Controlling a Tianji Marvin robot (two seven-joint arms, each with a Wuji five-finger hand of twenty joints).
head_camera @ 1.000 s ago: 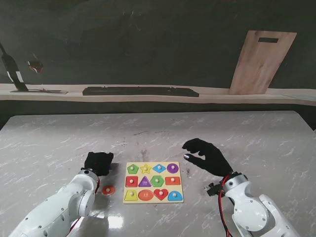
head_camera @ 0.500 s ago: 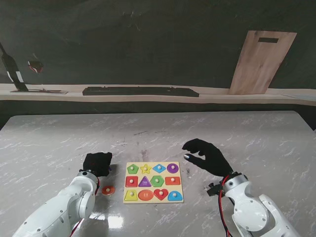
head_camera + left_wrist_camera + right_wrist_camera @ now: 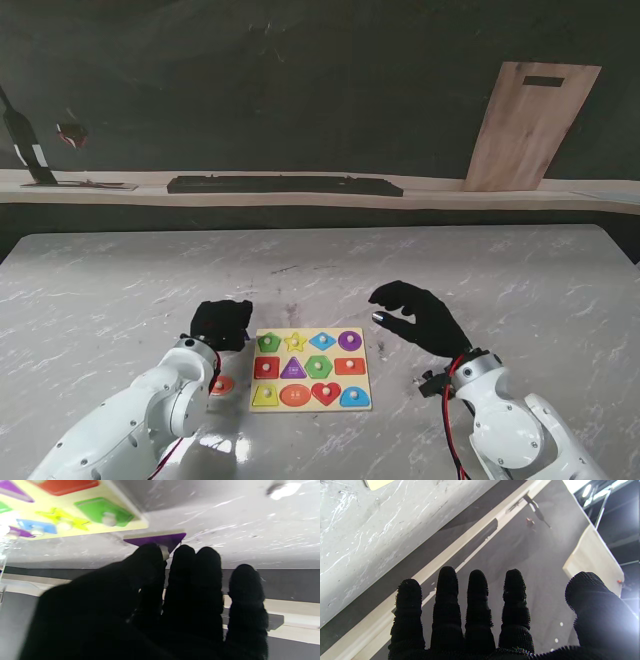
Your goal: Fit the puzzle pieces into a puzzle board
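The yellow puzzle board (image 3: pixel 310 397) lies on the marble table between my arms, with coloured shapes in its rows. In the left wrist view its corner (image 3: pixel 120 527) shows a green pentagon and a yellow star. My left hand (image 3: pixel 222 323) is at the board's far left corner. Its thumb and forefinger are pinched on the white peg of a purple triangular piece (image 3: pixel 155 539), just off the board's edge. Whether that piece touches the table I cannot tell. My right hand (image 3: pixel 415 315) hovers open to the right of the board, fingers (image 3: pixel 475 600) spread and holding nothing.
An orange round piece (image 3: pixel 221 384) lies on the table left of the board, partly covered by my left forearm. On the ledge behind the table, a black tray (image 3: pixel 285 185) lies flat and a wooden cutting board (image 3: pixel 530 125) leans on the wall.
My left hand has moved right, up to the board's far left corner, and its forearm now partly covers the orange piece. The right hand has not moved.
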